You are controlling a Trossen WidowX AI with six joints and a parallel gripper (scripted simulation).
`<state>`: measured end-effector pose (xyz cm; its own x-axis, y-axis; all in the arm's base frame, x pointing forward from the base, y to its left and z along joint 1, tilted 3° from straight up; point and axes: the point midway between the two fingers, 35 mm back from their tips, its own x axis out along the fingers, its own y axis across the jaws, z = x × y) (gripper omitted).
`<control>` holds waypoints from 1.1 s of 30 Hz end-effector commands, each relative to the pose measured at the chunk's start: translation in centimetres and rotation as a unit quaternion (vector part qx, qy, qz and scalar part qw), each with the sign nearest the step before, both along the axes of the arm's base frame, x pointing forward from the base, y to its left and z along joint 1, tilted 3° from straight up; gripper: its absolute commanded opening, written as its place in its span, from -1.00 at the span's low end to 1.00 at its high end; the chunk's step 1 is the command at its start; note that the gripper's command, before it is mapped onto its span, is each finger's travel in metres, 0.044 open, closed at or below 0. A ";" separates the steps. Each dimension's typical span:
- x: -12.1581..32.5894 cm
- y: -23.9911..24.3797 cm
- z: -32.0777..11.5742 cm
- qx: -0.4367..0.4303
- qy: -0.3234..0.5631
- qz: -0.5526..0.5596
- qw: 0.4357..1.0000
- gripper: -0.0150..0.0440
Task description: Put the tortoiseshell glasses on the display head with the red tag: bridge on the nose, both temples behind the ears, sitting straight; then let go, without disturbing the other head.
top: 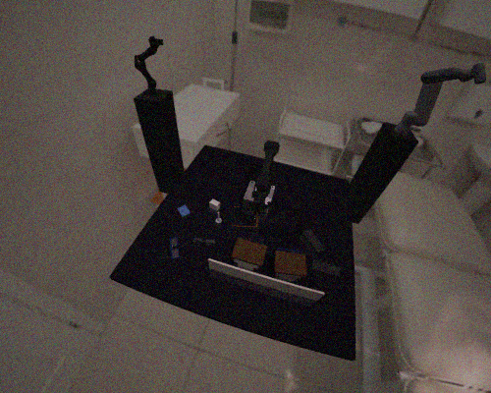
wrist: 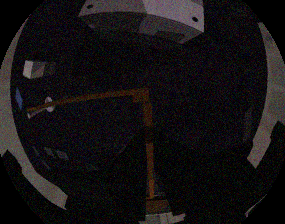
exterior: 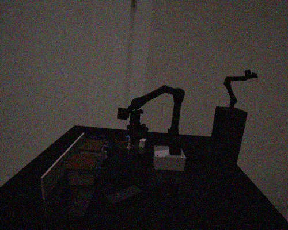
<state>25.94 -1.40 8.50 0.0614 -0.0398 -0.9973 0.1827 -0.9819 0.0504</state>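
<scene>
The tortoiseshell glasses point(top: 257, 221) point(exterior: 121, 141) point(wrist: 147, 112) show as a thin orange-brown outline in the air, with one long part running left in the wrist view. My gripper point(wrist: 146, 132) is shut on the glasses, above the table between the arm's base and the heads. The fingers are very dark in the top and exterior views. Two display heads with flat brown tops stand side by side: one head point(top: 249, 252) point(exterior: 93, 145) and another head point(top: 291, 263) point(exterior: 80, 161). The glasses are apart from both. The red tag cannot be made out, so I cannot tell which head bears it.
A long pale panel point(top: 264, 280) point(exterior: 61, 161) stands behind the heads. A white block point(top: 214, 204) point(wrist: 34, 69), a small round-topped stand point(top: 218, 220) point(wrist: 49, 104) and a blue square point(top: 183, 210) lie to one side. Grey flat pieces point(top: 312, 240) point(exterior: 124, 194) lie on the other side.
</scene>
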 end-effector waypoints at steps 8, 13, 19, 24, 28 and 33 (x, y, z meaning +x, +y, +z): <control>0.7 3.2 1.0 -0.045 -0.007 0.076 0.996 -0.49; 0.8 4.9 1.5 -0.067 -0.013 0.113 0.991 -0.49; 0.8 7.0 2.1 -0.093 -0.022 0.158 0.983 -0.49; 0.6 8.8 2.6 -0.114 -0.032 0.194 0.974 -0.49; 0.4 10.2 3.0 -0.130 -0.041 0.223 0.965 -0.49; 0.1 12.1 3.6 -0.149 -0.055 0.258 0.953 -0.49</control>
<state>26.08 9.69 11.62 0.2242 -0.2489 -0.9422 0.5965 -0.7296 0.3347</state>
